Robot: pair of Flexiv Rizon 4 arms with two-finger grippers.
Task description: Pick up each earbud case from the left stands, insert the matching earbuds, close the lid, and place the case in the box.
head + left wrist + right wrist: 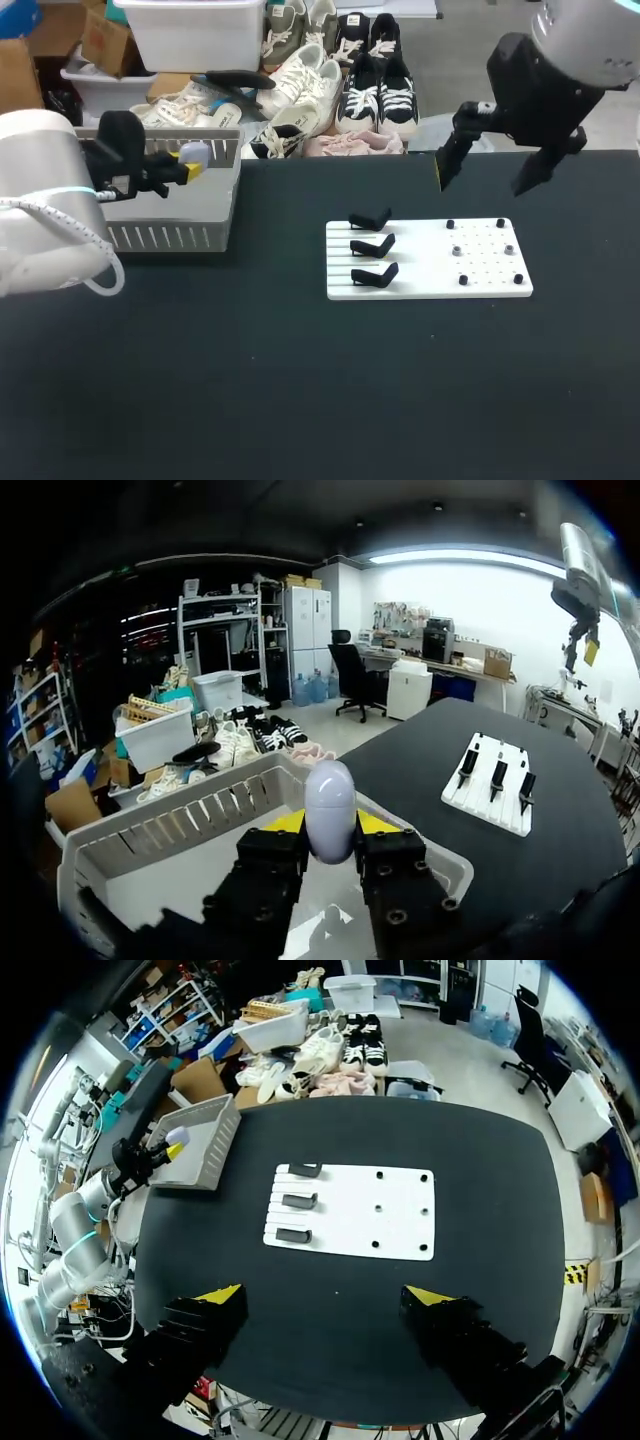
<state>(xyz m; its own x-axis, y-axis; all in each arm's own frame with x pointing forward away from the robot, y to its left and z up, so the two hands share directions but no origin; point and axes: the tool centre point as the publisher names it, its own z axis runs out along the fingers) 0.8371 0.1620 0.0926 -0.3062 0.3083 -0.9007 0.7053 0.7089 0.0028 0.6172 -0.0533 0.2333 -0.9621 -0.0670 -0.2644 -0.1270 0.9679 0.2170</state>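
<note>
A pale lavender earbud case [193,155], lid closed, is held upright in my left gripper [188,165], which is shut on it over the grey slatted basket [170,236] at the table's back left. In the left wrist view the case [330,810] stands between the yellow-tipped fingers [285,822], above the basket's floor [190,820]. Three black stands [372,246] on the white board [480,285] hold nothing. My right gripper [490,178] hangs open high over the back right, well above the board [350,1210]; its fingertips [222,1293] are wide apart.
Several small black pegs [480,250] stick up from the board's right half. The black tabletop [300,390] stretches out in front of the board and basket. The table's back edge runs just behind the basket.
</note>
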